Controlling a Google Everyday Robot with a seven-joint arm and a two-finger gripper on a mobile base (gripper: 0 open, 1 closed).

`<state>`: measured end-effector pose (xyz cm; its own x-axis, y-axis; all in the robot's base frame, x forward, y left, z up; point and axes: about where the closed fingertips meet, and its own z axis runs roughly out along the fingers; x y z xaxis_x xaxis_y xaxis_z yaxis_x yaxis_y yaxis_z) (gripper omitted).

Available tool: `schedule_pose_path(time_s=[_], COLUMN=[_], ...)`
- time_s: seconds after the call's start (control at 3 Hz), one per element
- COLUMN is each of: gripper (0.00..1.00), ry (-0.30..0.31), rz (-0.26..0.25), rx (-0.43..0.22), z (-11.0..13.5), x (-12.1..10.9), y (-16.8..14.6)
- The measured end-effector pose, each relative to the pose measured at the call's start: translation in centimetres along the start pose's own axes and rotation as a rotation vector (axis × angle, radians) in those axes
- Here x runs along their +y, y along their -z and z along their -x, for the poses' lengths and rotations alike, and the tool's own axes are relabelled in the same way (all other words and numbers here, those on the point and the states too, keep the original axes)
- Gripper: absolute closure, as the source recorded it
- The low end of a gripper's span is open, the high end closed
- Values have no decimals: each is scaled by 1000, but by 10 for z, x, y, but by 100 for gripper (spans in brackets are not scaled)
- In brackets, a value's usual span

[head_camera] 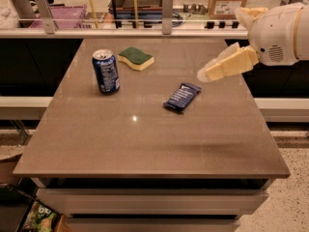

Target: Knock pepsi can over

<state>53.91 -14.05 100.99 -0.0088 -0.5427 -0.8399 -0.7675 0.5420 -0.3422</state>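
The pepsi can (106, 72) stands upright on the far left part of the brown table (145, 144); it is blue with a silver top. My gripper (203, 75) reaches in from the right at the end of the white arm, its cream fingers pointing left above the table. It is well to the right of the can, just above and right of the dark-blue snack bar wrapper (182, 96). It holds nothing.
A green and yellow sponge (136, 58) lies behind and right of the can. A counter with a rail, boxes and bins runs behind the table. The table's front edge has drawers below it.
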Motion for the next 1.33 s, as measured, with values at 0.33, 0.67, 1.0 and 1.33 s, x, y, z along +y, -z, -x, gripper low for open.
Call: schedule_pose_path(time_s=[0.33,0.67,1.0,1.33], gripper=[0,0,0,0], ry=[5,8,8,-17], rz=[1,-21,-22,8], rx=[1,1,0,-59], z=[1,8,8,3], x=[2,-7,-7,-3], y=[0,9,10,-17])
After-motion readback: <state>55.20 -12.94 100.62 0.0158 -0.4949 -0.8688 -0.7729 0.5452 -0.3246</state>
